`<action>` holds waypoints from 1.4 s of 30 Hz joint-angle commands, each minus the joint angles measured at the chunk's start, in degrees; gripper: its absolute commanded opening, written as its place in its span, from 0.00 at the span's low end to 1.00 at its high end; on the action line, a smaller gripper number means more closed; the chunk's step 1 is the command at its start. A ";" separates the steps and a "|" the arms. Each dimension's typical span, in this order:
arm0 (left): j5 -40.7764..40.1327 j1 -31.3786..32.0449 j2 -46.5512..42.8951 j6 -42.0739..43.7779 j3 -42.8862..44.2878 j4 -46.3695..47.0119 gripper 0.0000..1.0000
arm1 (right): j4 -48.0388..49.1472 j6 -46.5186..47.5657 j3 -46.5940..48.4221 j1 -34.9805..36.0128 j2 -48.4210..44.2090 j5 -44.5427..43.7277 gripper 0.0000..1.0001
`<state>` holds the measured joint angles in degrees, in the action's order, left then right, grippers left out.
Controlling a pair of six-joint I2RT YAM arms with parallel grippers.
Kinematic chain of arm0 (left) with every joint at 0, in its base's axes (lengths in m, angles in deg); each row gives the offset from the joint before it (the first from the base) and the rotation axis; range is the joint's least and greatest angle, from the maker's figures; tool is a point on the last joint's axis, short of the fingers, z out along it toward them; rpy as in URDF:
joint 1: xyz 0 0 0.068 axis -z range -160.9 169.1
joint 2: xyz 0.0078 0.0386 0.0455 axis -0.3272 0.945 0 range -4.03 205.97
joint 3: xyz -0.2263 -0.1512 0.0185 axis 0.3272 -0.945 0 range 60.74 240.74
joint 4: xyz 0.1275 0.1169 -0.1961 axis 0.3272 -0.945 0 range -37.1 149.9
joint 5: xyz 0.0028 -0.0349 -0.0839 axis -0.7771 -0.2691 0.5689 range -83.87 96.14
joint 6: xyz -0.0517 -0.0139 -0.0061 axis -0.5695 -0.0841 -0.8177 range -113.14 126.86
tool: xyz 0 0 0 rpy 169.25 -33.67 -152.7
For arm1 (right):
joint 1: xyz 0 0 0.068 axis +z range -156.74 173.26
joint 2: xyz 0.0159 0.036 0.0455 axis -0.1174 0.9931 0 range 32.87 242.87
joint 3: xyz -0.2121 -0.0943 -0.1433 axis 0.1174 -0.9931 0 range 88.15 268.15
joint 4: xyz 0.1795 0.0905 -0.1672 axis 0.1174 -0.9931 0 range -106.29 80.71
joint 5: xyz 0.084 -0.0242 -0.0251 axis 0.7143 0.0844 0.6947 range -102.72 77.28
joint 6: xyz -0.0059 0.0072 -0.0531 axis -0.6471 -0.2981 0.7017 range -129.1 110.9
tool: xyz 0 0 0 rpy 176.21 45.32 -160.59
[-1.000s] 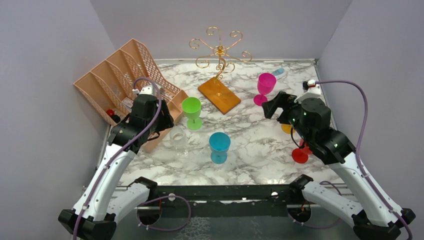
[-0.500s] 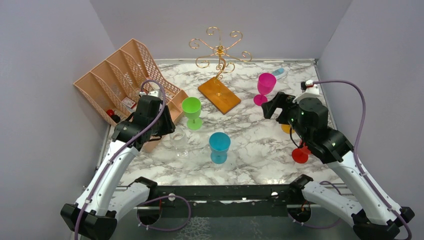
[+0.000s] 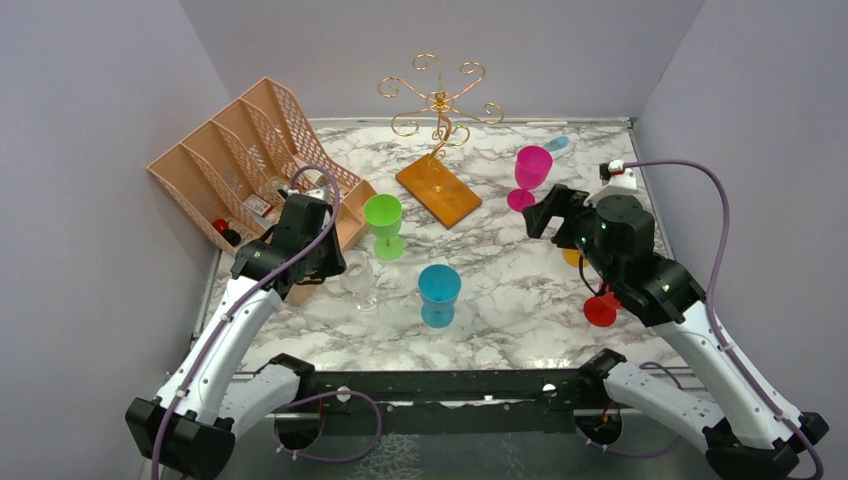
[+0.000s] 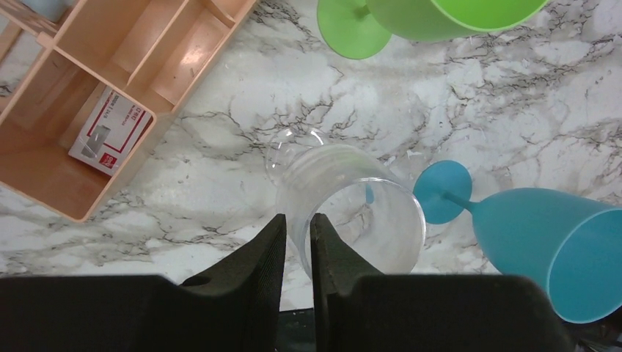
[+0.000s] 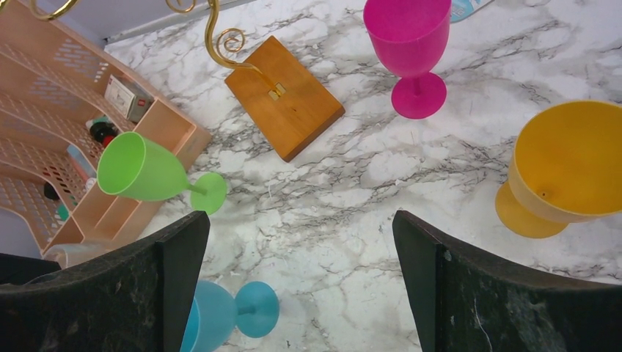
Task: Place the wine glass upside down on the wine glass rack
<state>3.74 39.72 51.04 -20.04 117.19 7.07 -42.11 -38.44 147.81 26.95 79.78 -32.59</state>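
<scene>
Where the wine glass (image 3: 358, 277) stands: upright on the worktop (image 3: 520, 295), well apart from the rack (image 3: 440, 190).
Left claw (image 4: 298, 224): fingers nearly together astride its rim; contact, cannot tell.
Right claw (image 5: 299, 220): wide apart, holding nothing.

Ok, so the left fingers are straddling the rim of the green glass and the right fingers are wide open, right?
Not quite. The left fingers straddle the rim of the clear wine glass, not the green glass, which stands apart beyond it. The left wrist view shows this. The right fingers are wide open, as you said.
</scene>
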 commanded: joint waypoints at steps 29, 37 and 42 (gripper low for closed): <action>-2.19 -0.30 -6.43 2.91 8.20 -1.01 0.00 | 7.65 14.64 3.20 0.32 -0.29 26.60 0.91; -3.56 -0.28 -9.96 2.25 14.01 0.23 0.00 | 20.57 20.17 1.99 0.32 1.50 43.40 0.84; 0.40 -0.32 -12.55 0.45 14.65 3.22 0.00 | 36.14 30.21 -2.88 0.32 1.53 45.07 0.79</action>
<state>1.95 39.46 40.92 -17.83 129.80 5.54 -22.02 -17.59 148.53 26.95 81.60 6.86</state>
